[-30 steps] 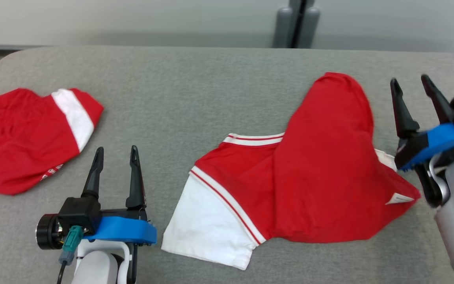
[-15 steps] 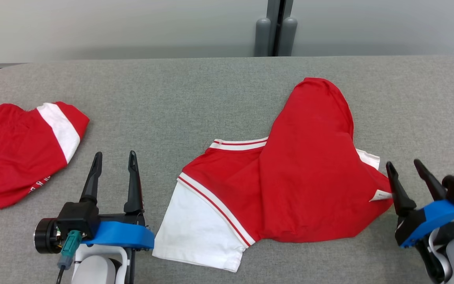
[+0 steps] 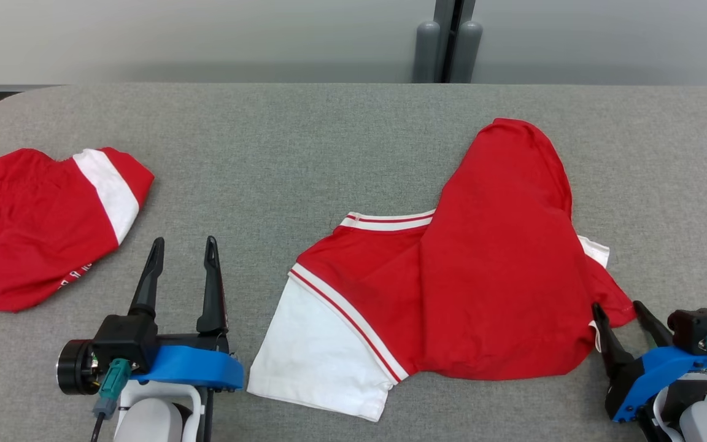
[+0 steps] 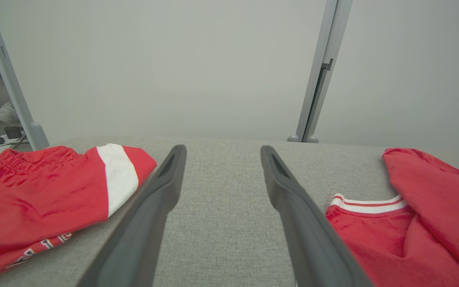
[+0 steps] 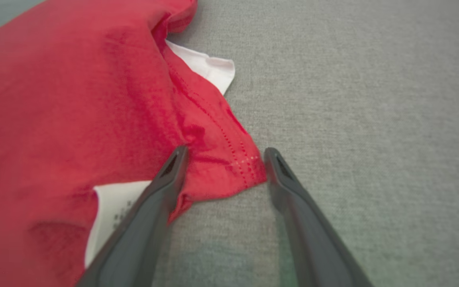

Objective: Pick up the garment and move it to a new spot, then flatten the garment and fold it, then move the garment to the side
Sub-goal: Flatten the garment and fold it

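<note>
Left tool point(image 3: 183, 242): low over worktop point(image 3: 304, 153), fingers spread wide, empty.
Right tool point(image 3: 617, 306): wide open, astride corner of garment point(image 3: 488, 270), gripping nothing.

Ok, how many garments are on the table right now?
2. A red-and-white shirt lies crumpled right of centre, one corner between the fingers of the open right gripper. Red shorts lie at the left edge of the table, partly out of frame. Others could lie off-frame.
</note>
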